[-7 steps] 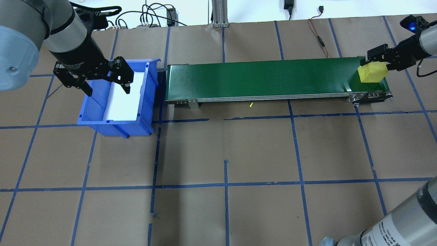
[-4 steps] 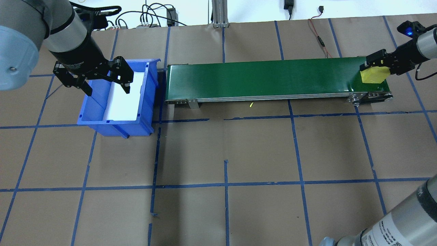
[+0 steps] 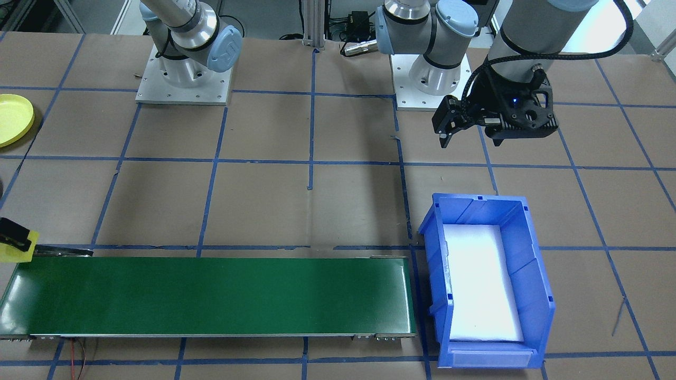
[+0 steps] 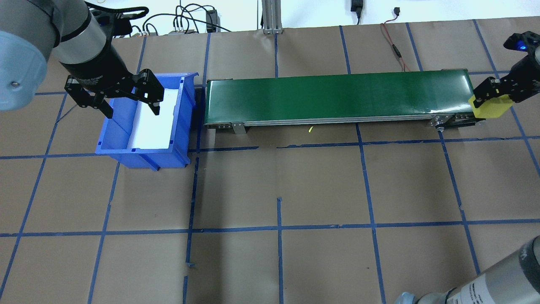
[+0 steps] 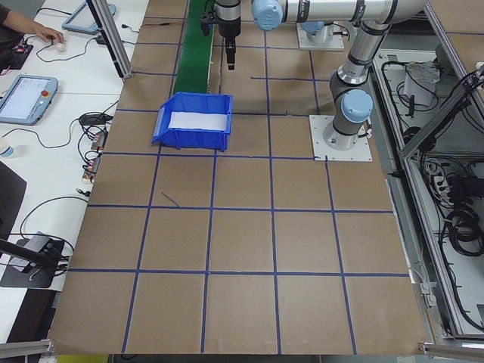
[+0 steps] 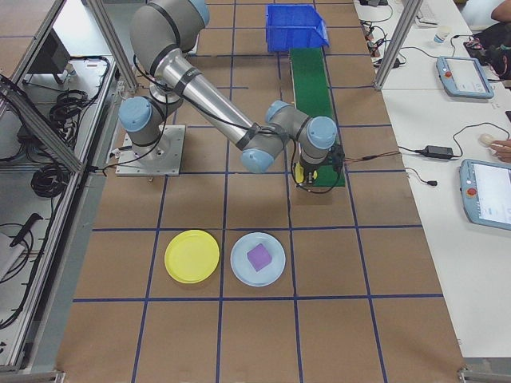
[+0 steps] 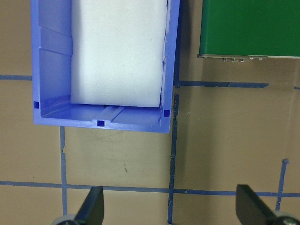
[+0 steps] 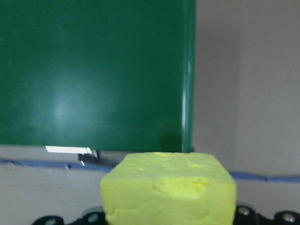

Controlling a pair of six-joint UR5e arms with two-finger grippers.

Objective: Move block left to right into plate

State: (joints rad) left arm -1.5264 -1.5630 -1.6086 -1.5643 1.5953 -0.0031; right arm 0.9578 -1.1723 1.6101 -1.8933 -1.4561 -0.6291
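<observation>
In the overhead view the left gripper hangs over the blue bin at the left end of the green conveyor belt, its fingers spread wide with nothing between them; the left wrist camera confirms this, showing both fingertips far apart above bare paper, with the bin's white foam liner beyond them. At the belt's right end the right gripper is clamped on the yellow block, which sits just off the belt's corner, overlapping its end roller. The right wrist camera shows what the overhead cannot: the block fills the bottom of the picture, its dented foam top lit, with the belt's end beyond it. The overhead view shows no plate; only the front-facing camera catches the yellow plate at its edge, well away from the belt, and the right-side camera shows it lying just beside a pale blue plate that carries a purple cube, both apart from the belt's end where the block is held.
</observation>
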